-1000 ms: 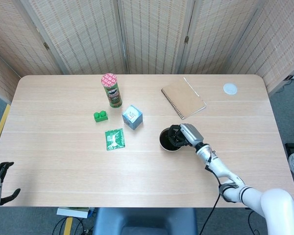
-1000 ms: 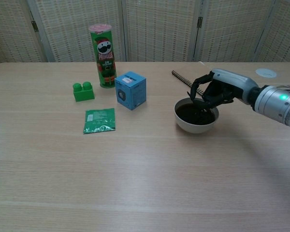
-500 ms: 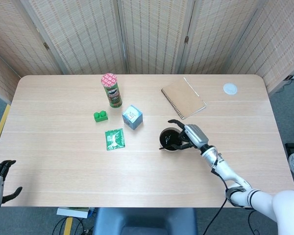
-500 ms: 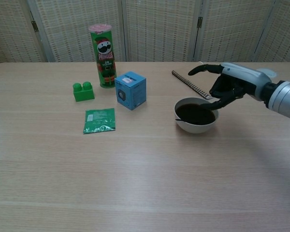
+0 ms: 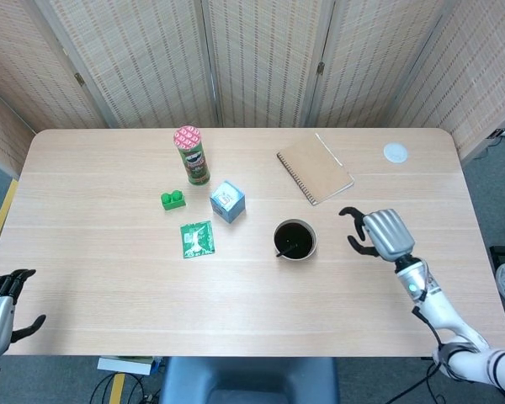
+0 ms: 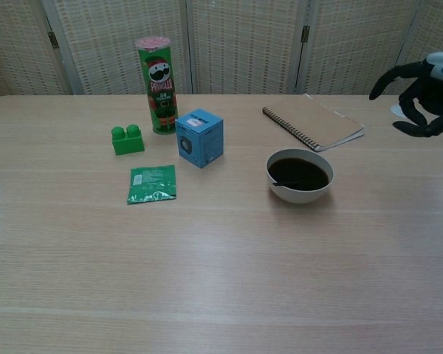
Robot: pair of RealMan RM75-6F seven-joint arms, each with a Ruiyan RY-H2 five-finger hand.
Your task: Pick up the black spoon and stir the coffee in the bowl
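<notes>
The spoon (image 5: 289,248) lies in the bowl (image 6: 299,193) of coffee, and the right hand (image 5: 380,233), empty with fingers spread, hangs well off, so stirring looks finished.

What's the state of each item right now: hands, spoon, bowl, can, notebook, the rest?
right hand: open, holds nothing, off to the bowl's right
left hand: open, at the table's near edge
black spoon: lying in the bowl, released
bowl: upright, full of dark coffee
chips can: upright, lid on
notebook: closed, flat
blue box: closed
green packet: flat on the table
green block: studs up
</notes>
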